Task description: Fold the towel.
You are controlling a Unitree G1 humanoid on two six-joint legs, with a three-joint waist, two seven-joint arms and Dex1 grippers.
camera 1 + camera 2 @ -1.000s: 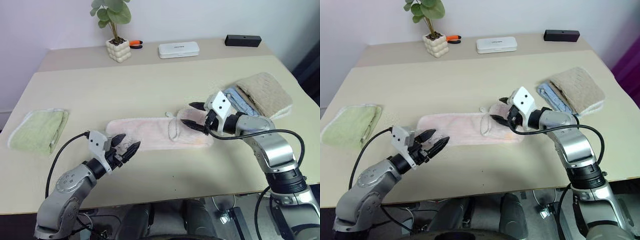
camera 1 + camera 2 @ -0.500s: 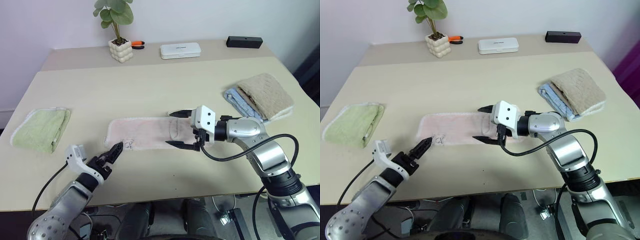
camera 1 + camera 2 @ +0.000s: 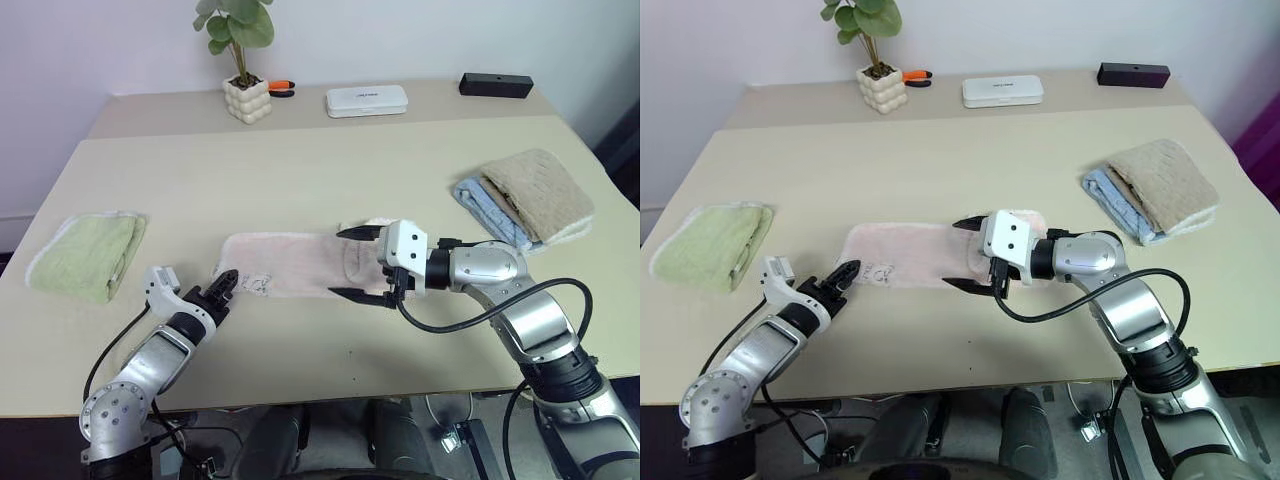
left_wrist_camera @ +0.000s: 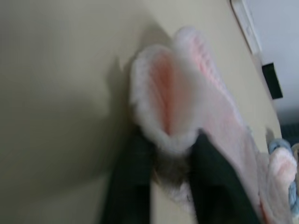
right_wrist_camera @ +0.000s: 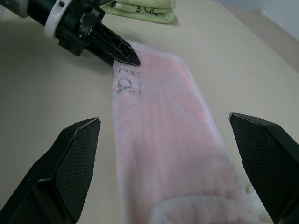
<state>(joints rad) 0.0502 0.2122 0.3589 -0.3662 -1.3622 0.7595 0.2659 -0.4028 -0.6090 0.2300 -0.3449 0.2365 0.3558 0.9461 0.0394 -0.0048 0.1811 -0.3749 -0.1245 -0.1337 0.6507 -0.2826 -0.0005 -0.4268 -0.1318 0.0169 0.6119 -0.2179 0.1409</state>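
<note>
the left pincer (image 3: 224, 287) has just snapped together on the near left corner of the towel (image 3: 300, 263), where a second ago it stood apart and above the cloth's near left part; the left wrist view shows the white edging bunched between its two black fingers (image 4: 133, 179). the right pincer (image 3: 361, 264) has swung in from the towel's far end and now hangs over the cloth's right part with its jaws wide apart, gripping nothing. the towel lies flat as a long pink strip mid-desk (image 3: 320, 180), its dark mark (image 5: 125, 85) just beside the left fingertips. with one corner now secured, the left pincer will probably fold the left end over to the right by itself. the green towel (image 3: 88, 255) sits well apart to the left.
</note>
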